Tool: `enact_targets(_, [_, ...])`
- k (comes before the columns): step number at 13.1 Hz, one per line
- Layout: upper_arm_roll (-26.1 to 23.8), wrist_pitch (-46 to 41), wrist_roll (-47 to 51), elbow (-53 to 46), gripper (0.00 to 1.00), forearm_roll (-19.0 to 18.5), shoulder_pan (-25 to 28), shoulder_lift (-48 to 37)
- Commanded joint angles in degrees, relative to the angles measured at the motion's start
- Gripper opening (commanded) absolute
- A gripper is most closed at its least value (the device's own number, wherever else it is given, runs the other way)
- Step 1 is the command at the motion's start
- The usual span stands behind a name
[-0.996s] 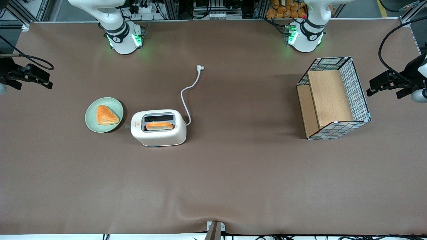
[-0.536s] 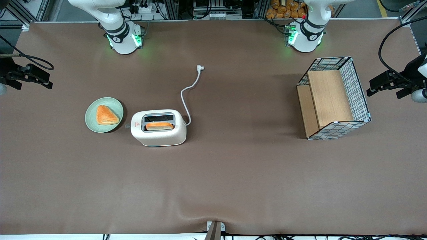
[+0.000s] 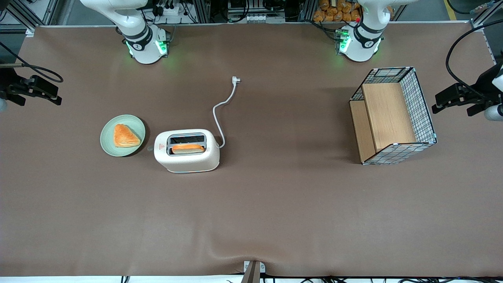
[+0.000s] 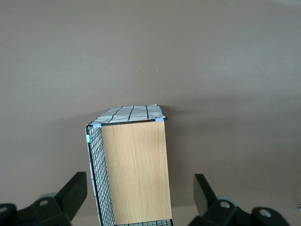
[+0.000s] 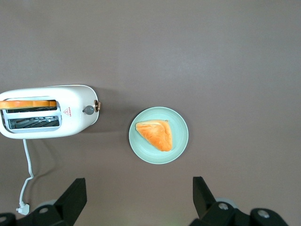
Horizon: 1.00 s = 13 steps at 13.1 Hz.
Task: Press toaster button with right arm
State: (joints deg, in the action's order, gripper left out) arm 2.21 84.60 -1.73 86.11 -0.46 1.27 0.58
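Nothing has shifted over the last second, so the press has not begun. The toaster (image 3: 187, 151) sits mid-tabletop beside a green plate (image 3: 122, 135). The gripper (image 5: 138, 200) hovers high above, fingers (image 5: 75, 195) spread, well apart from the toaster button (image 5: 88, 109).

The gripper (image 5: 136, 200) shows its two fingers, tips in view; the toaster button (image 3: 149, 149) is barely a speck from the front

Green plate (image 5: 159, 135) with pastry (image 5: 155, 134) below gripper (image 5: 136, 200), fingers spread; wire-and-wood basket (image 3: 393, 116) well apart.
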Motion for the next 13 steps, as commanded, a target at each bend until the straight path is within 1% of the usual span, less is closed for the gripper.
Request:
enact_targets(1, [-0.2, -0.4, -0.9, -0.7, 1.00, 1.0, -0.7, 0.3])
enact_targets(13, [-0.2, -0.5, -2.7, -0.3, 1.00, 0.7, -0.6, 0.6])
